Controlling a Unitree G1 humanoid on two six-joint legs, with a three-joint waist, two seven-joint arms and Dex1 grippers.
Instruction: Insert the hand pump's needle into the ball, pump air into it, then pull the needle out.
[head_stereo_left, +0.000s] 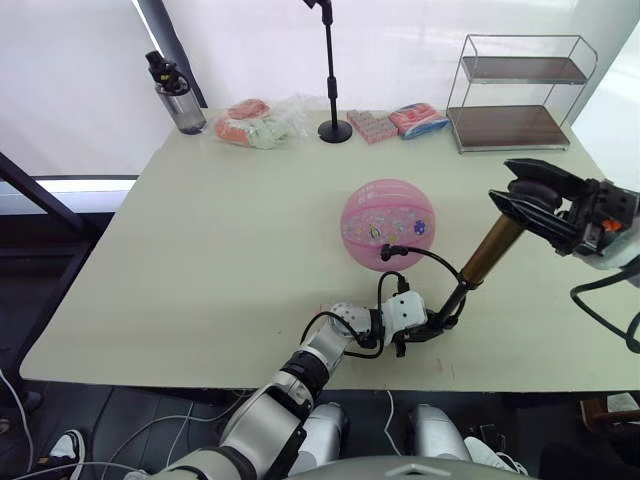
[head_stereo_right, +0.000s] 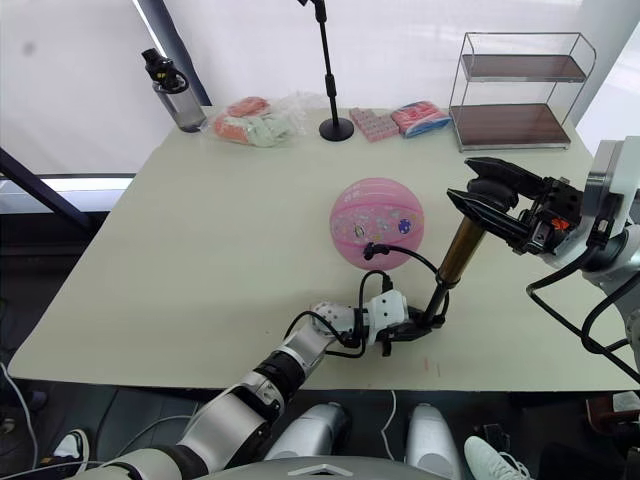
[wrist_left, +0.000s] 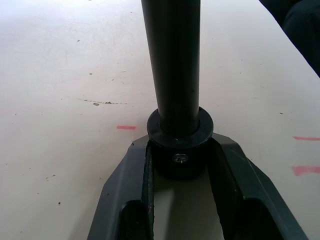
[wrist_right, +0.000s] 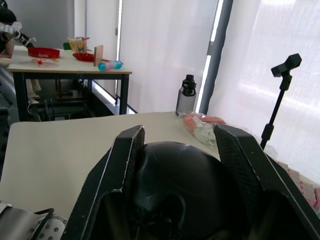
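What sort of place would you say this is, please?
Probably a lab or test room, staged for recording: a plain table by curtained windows, a microphone stand on it, a wire shelf, and a second table with toys behind.

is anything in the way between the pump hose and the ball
Nothing visible is. The hose curves from the foot of the pump straight to the near side of the ball, and its tip already sits against the ball. The left gripper grips the pump's foot, the right gripper its handle.
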